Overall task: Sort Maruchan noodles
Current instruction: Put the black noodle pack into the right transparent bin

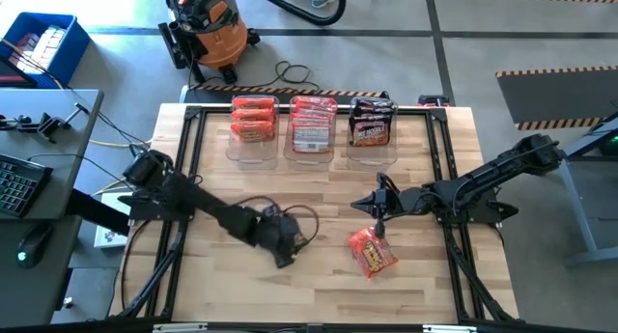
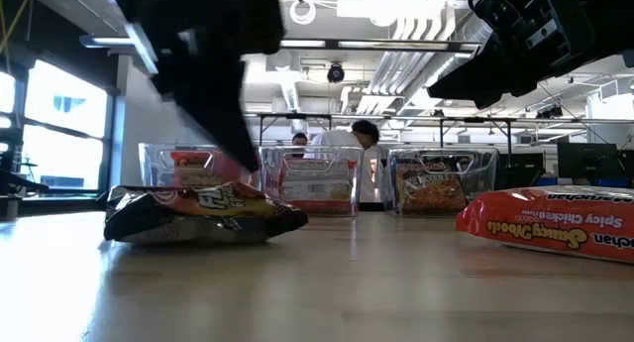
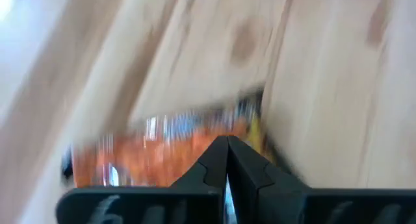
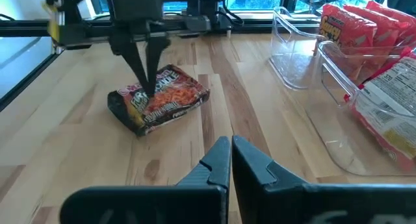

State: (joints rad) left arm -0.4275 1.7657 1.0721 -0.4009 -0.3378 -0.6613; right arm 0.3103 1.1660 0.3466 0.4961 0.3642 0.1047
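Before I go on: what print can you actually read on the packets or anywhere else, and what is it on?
"Saucy Noods" and "Spicy Chicken Flavor", upside down in the low view: on the orange packet lying loose on the table.
Dark packet under the left gripper: print too blurred to read.
Packets in the three bins: labels mostly too small to read.
"HOT NOODLE" in the high view: on the dark packet in the right-hand bin.
No other readable text.

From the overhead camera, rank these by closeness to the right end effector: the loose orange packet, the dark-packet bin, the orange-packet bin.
Measured from the right end effector, shut, mid-table:
1. Loose orange packet, just in front of it, toward the table's near edge.
2. Dark-packet bin, at the back edge, right end of the bin row.
3. Orange-packet bin, back edge, left end of the row.
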